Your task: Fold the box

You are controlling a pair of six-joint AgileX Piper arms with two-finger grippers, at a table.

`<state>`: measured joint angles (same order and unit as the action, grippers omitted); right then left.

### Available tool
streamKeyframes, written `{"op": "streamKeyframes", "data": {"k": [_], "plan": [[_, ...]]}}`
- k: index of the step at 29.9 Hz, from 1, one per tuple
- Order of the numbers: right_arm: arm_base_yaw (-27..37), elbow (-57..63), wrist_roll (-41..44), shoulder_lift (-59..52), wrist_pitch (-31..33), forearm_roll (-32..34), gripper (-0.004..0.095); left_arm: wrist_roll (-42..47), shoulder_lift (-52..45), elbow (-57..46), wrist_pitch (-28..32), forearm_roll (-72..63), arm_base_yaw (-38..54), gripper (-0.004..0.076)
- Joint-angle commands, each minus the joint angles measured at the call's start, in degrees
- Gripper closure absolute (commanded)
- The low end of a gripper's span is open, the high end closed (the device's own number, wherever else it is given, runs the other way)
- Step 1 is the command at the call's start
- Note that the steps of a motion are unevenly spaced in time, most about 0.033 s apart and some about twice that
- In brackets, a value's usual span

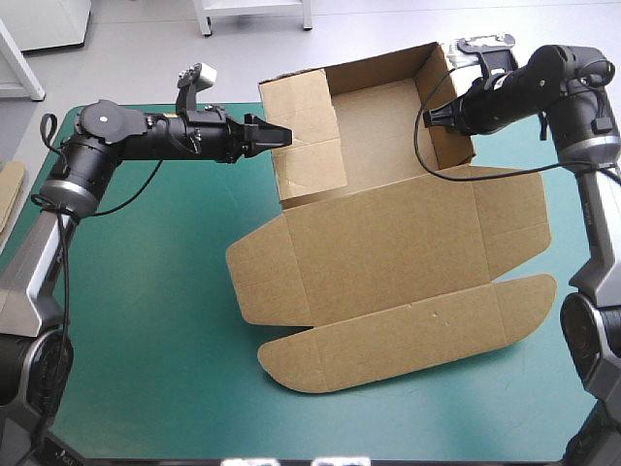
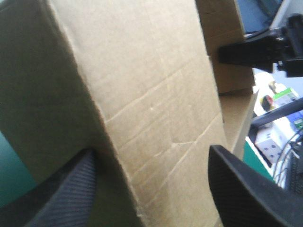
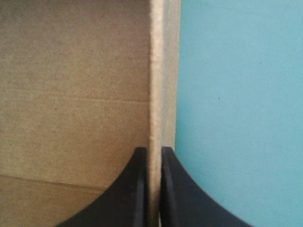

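free: teal-green cover near-left — open | blocked: box walls raised, lid flat mid-table

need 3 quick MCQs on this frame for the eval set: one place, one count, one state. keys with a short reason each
1. Where does the right gripper grip the brown cardboard box?
A. on the tray's raised right wall
B. on the rounded flap at the near edge
C. on the tray's floor

2. How many black-fingered grippers are at the box's raised walls?
A. none
B. one
C. two

3. The wide lid panel is:
A. standing upright
B. lying flat on the teal-green table cover
C. folded over the tray

Key:
1 A: the right wrist view shows its fingers shut on that wall's edge.
2 C: the left gripper stands open astride the opposite wall, and the right gripper clamps its own.
3 B: the high view shows it spread flat toward the table's near edge.
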<state>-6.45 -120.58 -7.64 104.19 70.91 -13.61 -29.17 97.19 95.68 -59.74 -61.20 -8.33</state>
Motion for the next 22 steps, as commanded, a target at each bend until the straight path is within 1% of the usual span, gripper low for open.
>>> {"op": "streamKeyframes", "data": {"k": [1,3,6,9,18,22], "plan": [[-0.79,-1.72,1.52,-2.88,-3.42,-4.50,0.0919,6.02,-2.97,1.92,3.82,3.55,-2.36,0.0244],[-0.97,-1.72,1.52,-2.88,-3.42,-4.38,0.0919,11.14,-2.97,1.92,6.70,8.20,-3.32,0.0244],[-2.07,-1.72,2.09,-2.88,-3.53,-2.60,0.0919,15.62,-2.97,1.92,10.44,12.48,-4.55,0.0246],[-3.22,-1.72,3.03,-2.88,-4.16,-0.38,0.0919,20.46,-2.97,1.92,13.02,18.13,-5.71,0.0266],[-5.44,-1.72,3.92,-2.88,-4.51,2.41,0.0919,31.80,-2.75,1.92,14.26,31.40,-6.68,0.0283],[-6.66,-1.72,4.08,-2.88,-4.28,4.39,0.0919,33.31,-2.61,1.92,13.82,32.11,-6.68,0.0285]]}}
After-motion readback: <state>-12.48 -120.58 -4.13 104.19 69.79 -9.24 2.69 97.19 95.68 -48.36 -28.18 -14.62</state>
